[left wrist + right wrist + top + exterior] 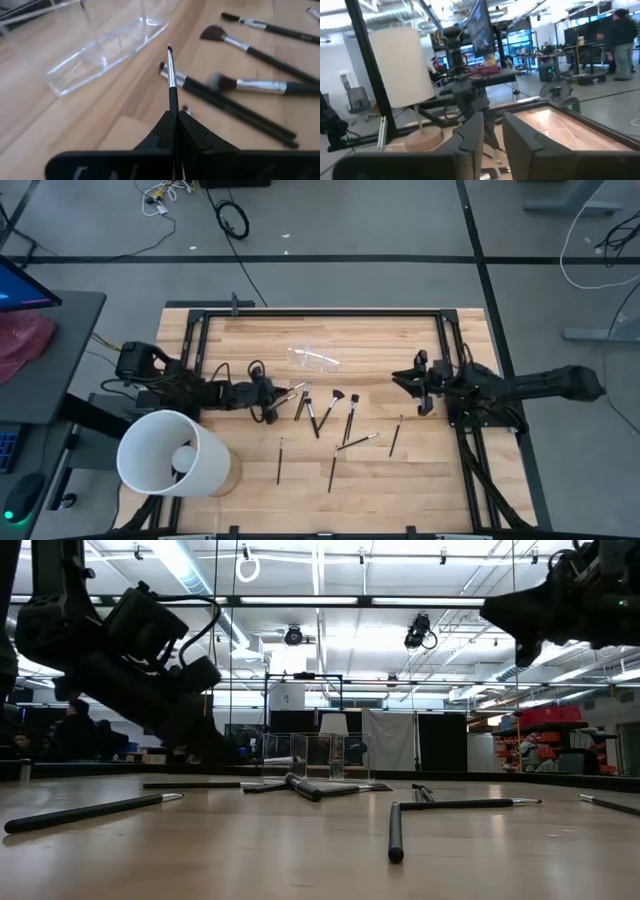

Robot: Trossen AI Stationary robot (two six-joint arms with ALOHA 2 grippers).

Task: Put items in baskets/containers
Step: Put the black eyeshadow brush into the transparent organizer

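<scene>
Pinched between the left gripper's [175, 131] closed fingers, one thin brush [171, 75] points toward the clear holder [102, 50] just beyond; transport is underway, and next needs tipping it in. Right gripper [415, 383] waits apart, fingers parted, empty.

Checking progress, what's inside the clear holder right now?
Nothing shows inside the clear holder; only wood is seen through it. The left gripper grips one brush, tip short of the holder.

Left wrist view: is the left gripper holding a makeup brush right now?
Yes, the left gripper is shut on a thin makeup brush, its tip pointing toward the clear plastic holder.
</scene>
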